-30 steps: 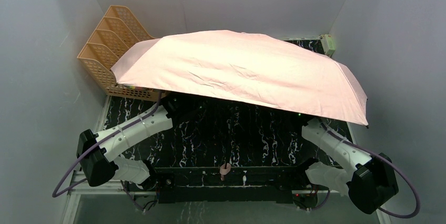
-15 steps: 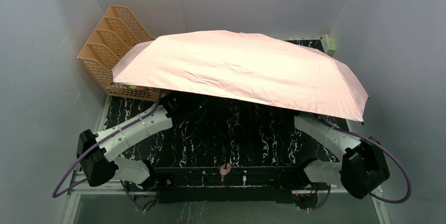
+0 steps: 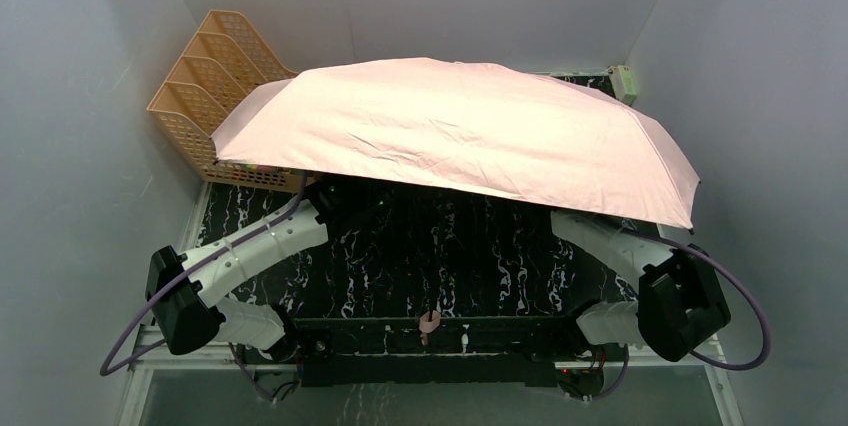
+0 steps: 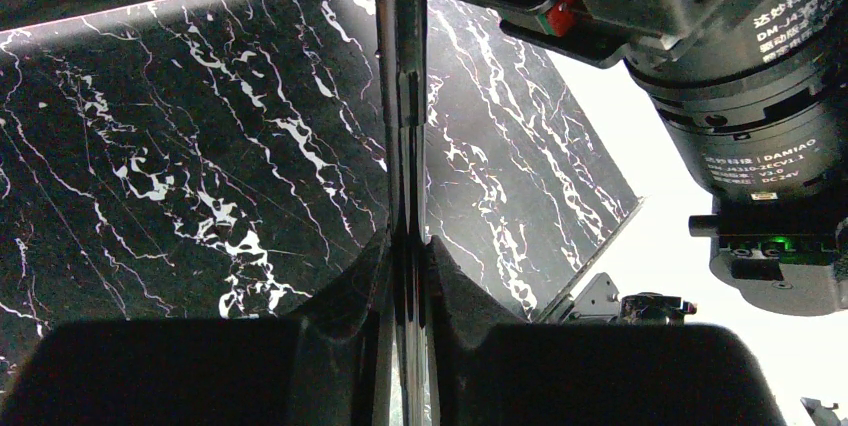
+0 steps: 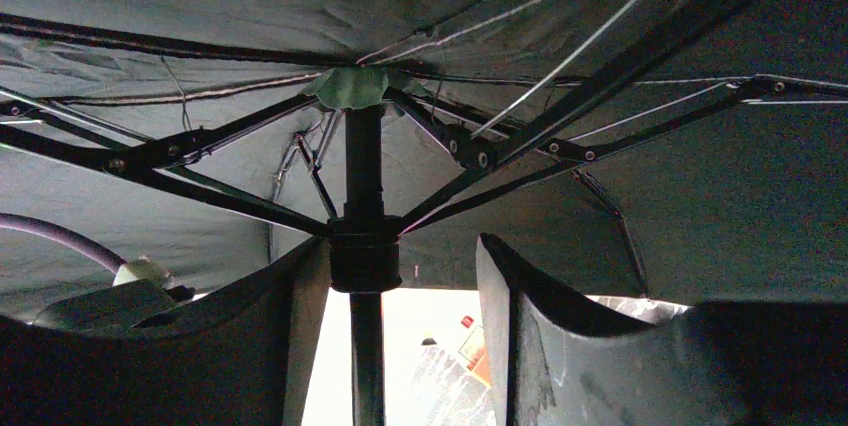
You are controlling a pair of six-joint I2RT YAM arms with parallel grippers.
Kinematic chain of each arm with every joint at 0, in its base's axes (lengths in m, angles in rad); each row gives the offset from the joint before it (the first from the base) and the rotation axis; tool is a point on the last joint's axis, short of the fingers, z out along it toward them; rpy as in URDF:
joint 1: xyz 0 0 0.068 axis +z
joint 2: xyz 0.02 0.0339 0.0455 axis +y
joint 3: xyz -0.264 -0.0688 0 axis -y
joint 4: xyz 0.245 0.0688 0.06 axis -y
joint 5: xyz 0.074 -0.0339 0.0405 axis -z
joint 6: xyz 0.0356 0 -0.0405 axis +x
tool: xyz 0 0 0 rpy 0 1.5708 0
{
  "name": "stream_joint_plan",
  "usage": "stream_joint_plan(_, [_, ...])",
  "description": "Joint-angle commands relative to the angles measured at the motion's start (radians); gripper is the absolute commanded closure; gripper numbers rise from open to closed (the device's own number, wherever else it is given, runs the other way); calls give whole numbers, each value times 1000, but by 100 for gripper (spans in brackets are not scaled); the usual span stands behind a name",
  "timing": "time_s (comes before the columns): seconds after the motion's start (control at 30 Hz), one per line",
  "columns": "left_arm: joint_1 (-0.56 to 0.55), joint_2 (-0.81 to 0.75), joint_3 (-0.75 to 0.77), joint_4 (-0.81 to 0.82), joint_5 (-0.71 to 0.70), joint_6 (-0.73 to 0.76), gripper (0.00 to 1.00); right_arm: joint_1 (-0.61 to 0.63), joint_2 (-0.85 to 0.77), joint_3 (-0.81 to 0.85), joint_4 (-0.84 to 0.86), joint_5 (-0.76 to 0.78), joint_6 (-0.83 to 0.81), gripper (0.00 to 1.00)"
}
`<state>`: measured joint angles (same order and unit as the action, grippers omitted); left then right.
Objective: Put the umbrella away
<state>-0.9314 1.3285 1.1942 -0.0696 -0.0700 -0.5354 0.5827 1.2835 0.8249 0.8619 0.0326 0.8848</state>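
1. The umbrella (image 3: 470, 136) is standing open over the middle and back of the table (image 3: 440, 256). Its pale pink canopy is facing up and sloping down toward the right.
2. The canopy's left edge is overlapping the tan file rack (image 3: 200, 96) in the back left corner.
3. The left arm (image 3: 260, 246) and the right arm (image 3: 610, 241) are reaching in under the canopy from the near edge. From above, the fabric is hiding both grippers.
4. The left gripper (image 4: 408, 276) is clamping its fingers together on the umbrella's thin dark shaft (image 4: 398, 96). The shaft is running straight out from between them, above the black marbled tabletop.
5. The right gripper (image 5: 400, 251) is sitting beneath the black underside of the canopy with its jaws apart and gripping nothing.
6. The shaft and its sliding collar (image 5: 365, 261) are standing between the right gripper's fingers. The collar is lying right against one finger (image 5: 295, 336), though I cannot tell whether they are touching. A clear gap is separating it from the other finger (image 5: 520, 326).
7. The black ribs (image 5: 200, 146) are fanning outward from the collar and from the hub above it, holding the canopy spread.
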Motion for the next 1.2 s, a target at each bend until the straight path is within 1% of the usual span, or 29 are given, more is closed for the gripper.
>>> stream_joint_plan(0.0, [-2,-17,39,4,26,34,100,-10,15,53,119,10,22,39])
stream_joint_plan(0.07, [-2,-22,32,4,28,31,100,-12,21,52,128,8,26,43])
stream_joint_plan(0.17, [-1,-28,21,3,28,28,100,-17,32,45,174,2,31,50])
stream_joint_plan(0.3, [-1,-39,8,-4,38,25,100,-28,44,51,207,-6,37,62])
stream_joint_plan(0.33, [-1,-42,2,-5,38,24,100,-30,47,54,210,-11,35,68])
stream_joint_plan(0.43, [-2,-55,-9,-6,30,19,100,-37,54,59,224,-26,22,91])
stream_joint_plan(0.47, [-1,-58,-11,-8,26,19,100,-40,53,57,231,-41,15,97])
stream_joint_plan(0.5, [-1,-59,-11,-11,22,18,100,-40,48,51,236,-54,9,100])
stream_joint_plan(0.57, [-1,-61,-8,-17,14,23,100,-40,39,42,230,-67,3,100])
stream_joint_plan(0.77, [-1,-58,12,-32,-18,43,100,-40,-19,0,119,-100,-2,100])
stream_joint_plan(0.93, [-1,-61,44,-50,-81,63,100,-40,-86,-91,62,-102,63,100])
stream_joint_plan(1.07, [-2,-67,72,-61,-144,89,100,-38,-135,-167,63,-80,146,100])
stream_joint_plan(1.17, [-2,-51,101,-82,-150,106,100,-36,-149,-136,-53,-97,137,100])
